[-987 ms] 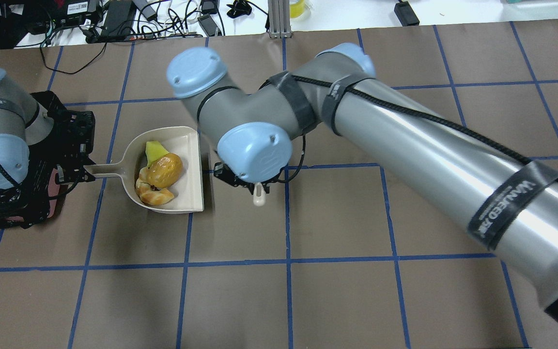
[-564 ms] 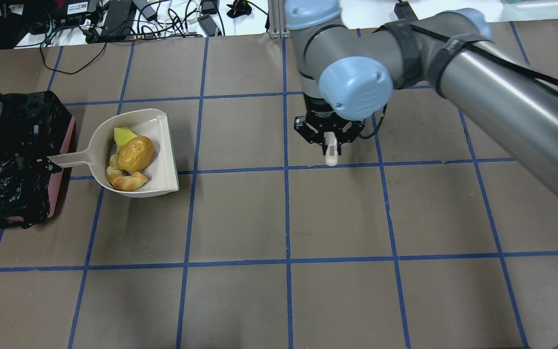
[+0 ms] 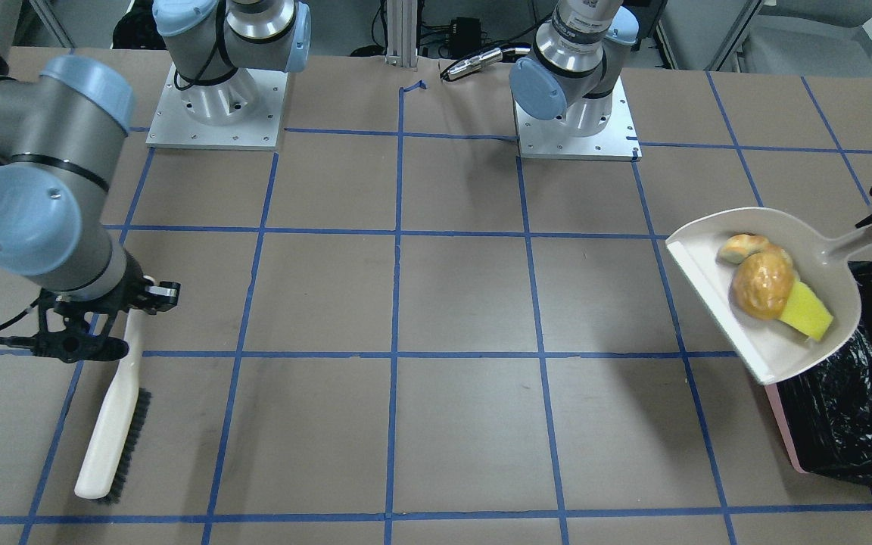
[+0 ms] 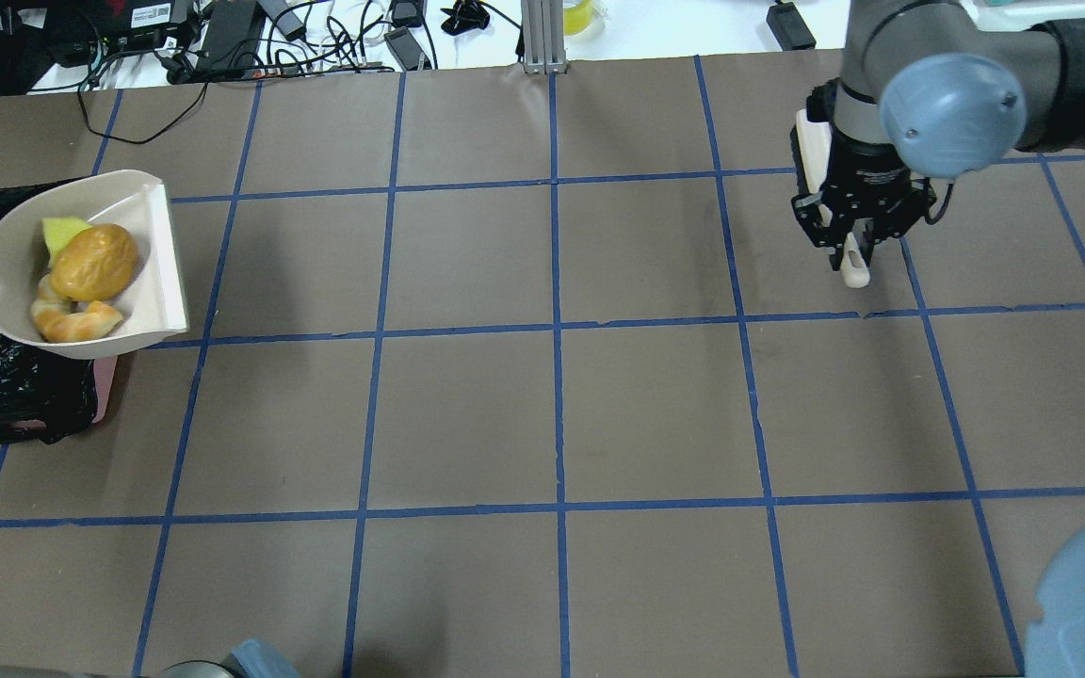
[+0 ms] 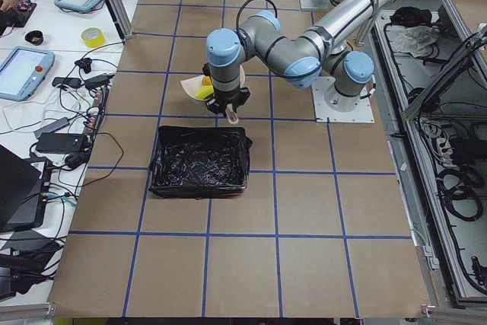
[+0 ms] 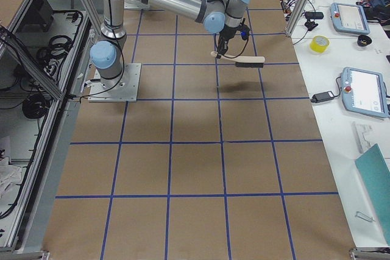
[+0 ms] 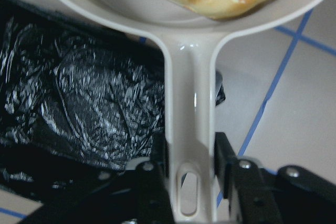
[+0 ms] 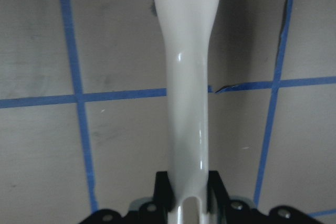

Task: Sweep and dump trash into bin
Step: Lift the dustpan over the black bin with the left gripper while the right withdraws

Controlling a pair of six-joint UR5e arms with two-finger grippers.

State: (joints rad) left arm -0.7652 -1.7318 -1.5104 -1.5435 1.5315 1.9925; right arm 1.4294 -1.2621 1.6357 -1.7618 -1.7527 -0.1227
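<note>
— Two tools are held over the table point(image 3: 466, 303); what is noted around the bin point(image 3: 860, 424)?

— A cream dustpan point(image 3: 708, 280) is held raised at the bin's side toward the table's middle. Its bowl overlaps the bin's rim in the overhead view, so part of the bin is hidden there. Its handle lies above the crinkly black bag point(image 7: 79, 93) and is clamped in the left gripper point(image 7: 190, 153).

— And away from the bin?

— At the opposite end of the table, well apart from the bin, a cream brush point(image 3: 110, 424) with black bristles is gripped by its handle in the right gripper point(image 8: 188, 182). Brown paper with a blue tape grid is laid across the table. Cables point(image 4: 222, 38) are heaped past the table edge beyond the bin.

— How is the trash point(image 4: 81, 273) described?

— All three bits are carried in the dustpan, gathered toward its back wall, the end nearest the bin. A golden-brown lumpy oval point(image 3: 763, 284) is seen in the middle. It is touched on one side by a pale beige crescent slice point(image 3: 737, 246) and on the other by a yellow wedge point(image 3: 811, 319). They have not yet been tipped into the bin.
</note>
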